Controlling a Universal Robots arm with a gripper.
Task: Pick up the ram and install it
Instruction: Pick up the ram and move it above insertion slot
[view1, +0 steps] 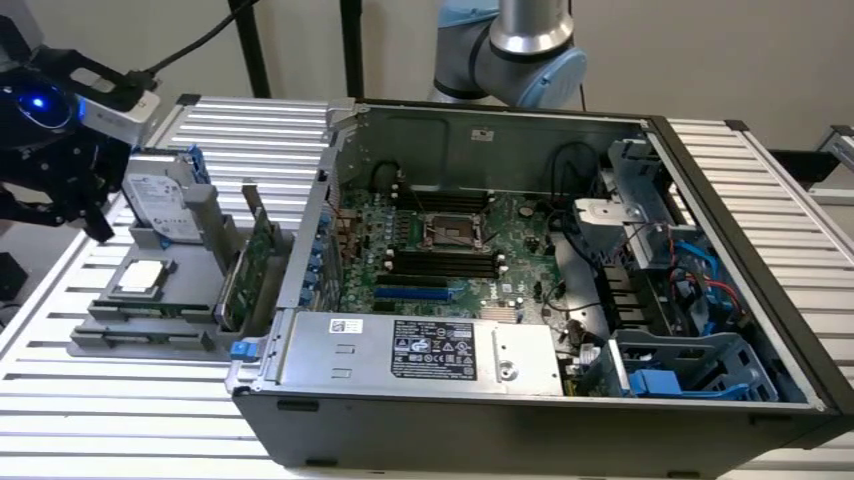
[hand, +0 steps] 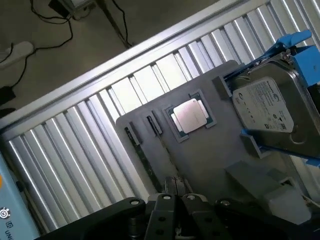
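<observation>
The ram (hand: 145, 160) stands on edge in a slot of the gray holder (hand: 210, 150), near the processor chip (hand: 192, 116). Bare slats of the table (hand: 90, 145) lie open beside it. The gripper (hand: 175, 184) hovers above the holder's edge, closed and empty.

In the exterior view, the open computer case (view1: 747, 190) is sitting at the centre and right of the frame. The motherboard (view1: 514, 225) is lying inside it, and the power supply (view1: 400, 350) is running along its lower edge. At left, the holder tray (view1: 134, 342) is resting on the slatted table (view1: 80, 420). It is carrying the hard drive (view1: 163, 205) uppermost, the CPU (view1: 143, 278) below it and the ram (view1: 147, 309) lower still. The expansion card (view1: 250, 265) is standing nearest the case.
</observation>
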